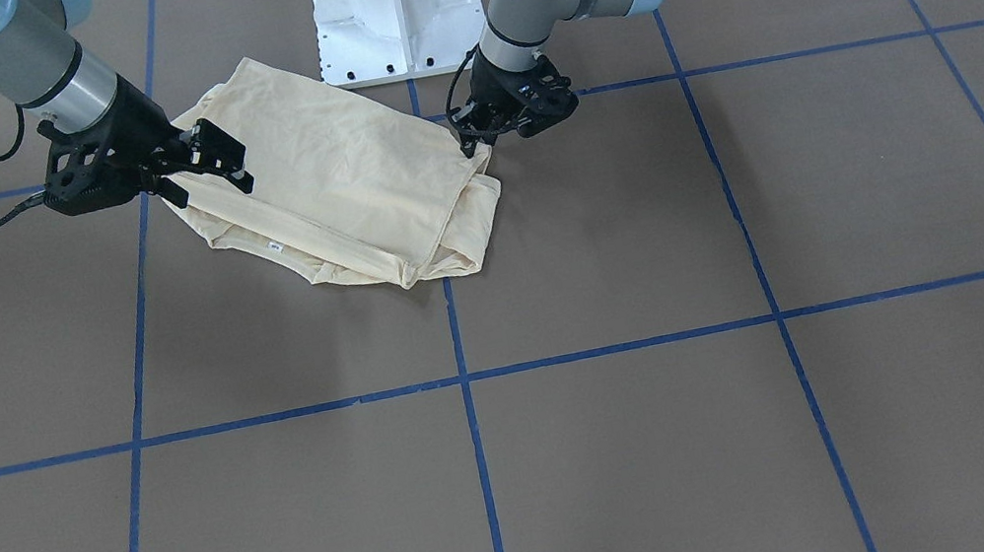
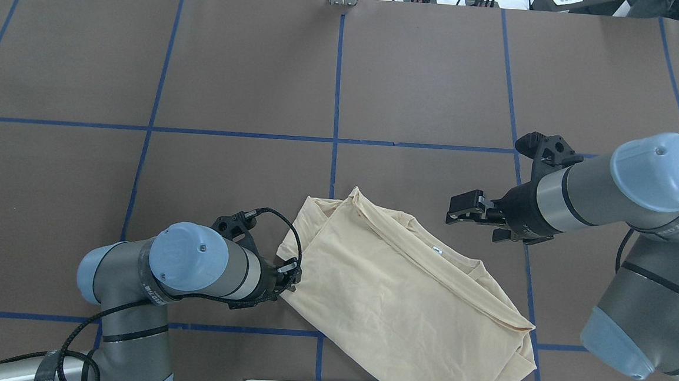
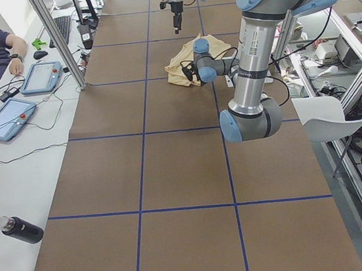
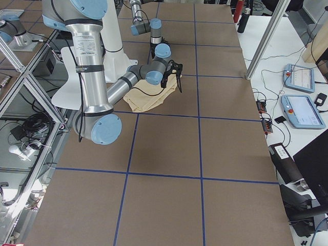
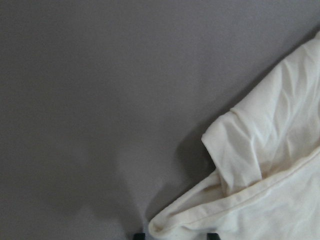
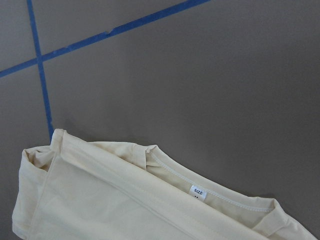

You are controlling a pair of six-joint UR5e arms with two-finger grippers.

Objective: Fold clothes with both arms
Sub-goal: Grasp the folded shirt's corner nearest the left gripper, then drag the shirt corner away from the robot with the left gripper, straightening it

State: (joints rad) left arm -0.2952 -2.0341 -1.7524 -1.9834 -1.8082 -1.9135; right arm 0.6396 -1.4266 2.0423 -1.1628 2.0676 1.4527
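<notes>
The left arm (image 2: 127, 295) is folded low, its blue-capped wrist joint just behind the left claw (image 2: 292, 275), which tips downward with its jaws a little apart. The right arm (image 2: 605, 186) stretches out nearly level, wrist straight behind the right claw (image 2: 455, 210). That claw points mostly downward, lifted, with its jaws apart. The two claws are well apart.

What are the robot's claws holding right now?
Nothing. The right claw hangs open above the T-shirt; the left claw has its tips astride the hem, apart, not pinching.
</notes>
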